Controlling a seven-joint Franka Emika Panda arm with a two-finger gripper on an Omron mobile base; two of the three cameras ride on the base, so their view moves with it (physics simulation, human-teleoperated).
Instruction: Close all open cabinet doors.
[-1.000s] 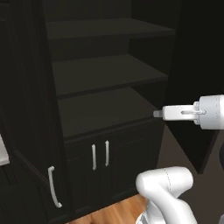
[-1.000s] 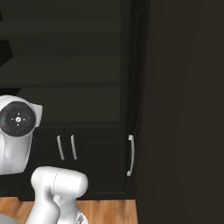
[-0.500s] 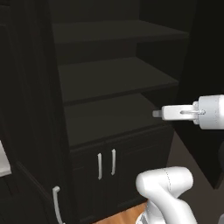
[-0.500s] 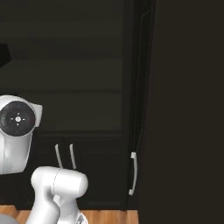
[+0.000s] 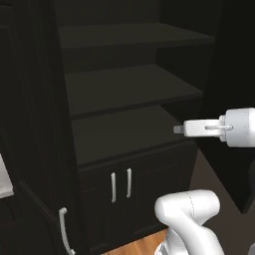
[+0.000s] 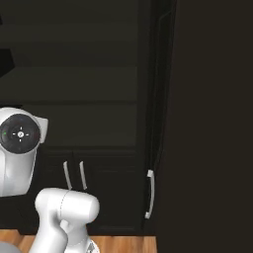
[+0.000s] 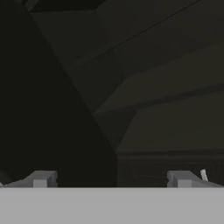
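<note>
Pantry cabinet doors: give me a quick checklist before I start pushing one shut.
1. Left tall door swung open, needs closing: not ok.
2. Right tall door swung open, needs closing: not ok.
3. Lower short doors shut, handles side by side: ok.
4. Shelves free of anything sticking out into the doors' path: ok.
5. Hand open and holding nothing: ok.
6. Hand touching either door: not ok, it faces the shelves between them.

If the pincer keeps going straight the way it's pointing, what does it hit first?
Probably the tall open door on the pantry's left, or the open shelves beside it. The open pincer aims near their junction; depth is unclear.
</note>
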